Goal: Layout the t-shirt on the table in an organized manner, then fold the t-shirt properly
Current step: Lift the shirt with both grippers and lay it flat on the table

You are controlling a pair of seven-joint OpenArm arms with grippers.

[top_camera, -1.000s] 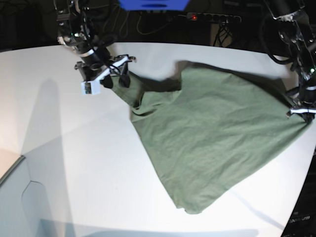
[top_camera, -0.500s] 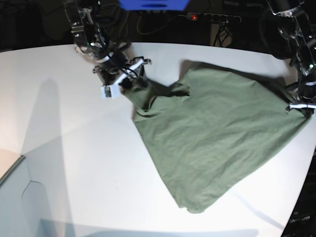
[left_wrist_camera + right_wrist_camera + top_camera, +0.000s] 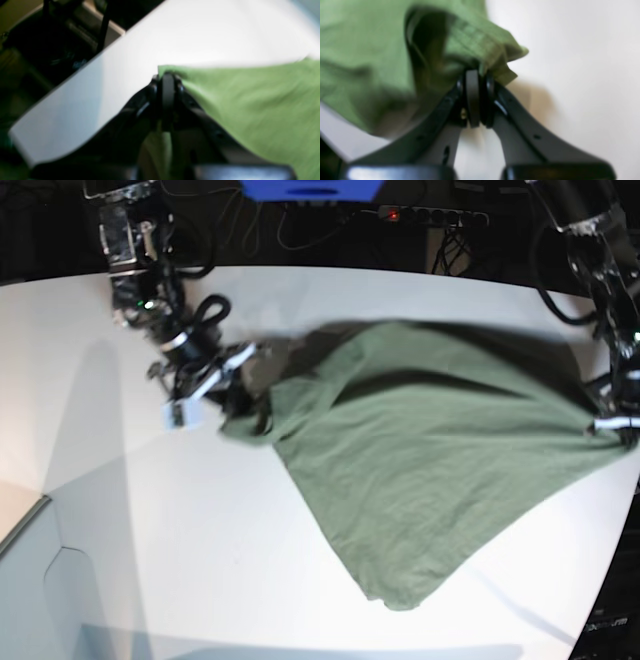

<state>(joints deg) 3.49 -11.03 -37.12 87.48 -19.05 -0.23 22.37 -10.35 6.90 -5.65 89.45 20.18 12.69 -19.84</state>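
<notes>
With jaws pinching opposite corners, the right gripper (image 3: 476, 72) and left gripper (image 3: 168, 75) stretch the t-shirt (image 3: 430, 460) apart, apparently to flatten it on the table (image 3: 150, 520).

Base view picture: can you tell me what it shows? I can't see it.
A green t-shirt lies spread and wrinkly on a white table, stretched between two robot arms. The right gripper pinches one end; the left gripper pinches the opposite corner by the table's edge.
</notes>
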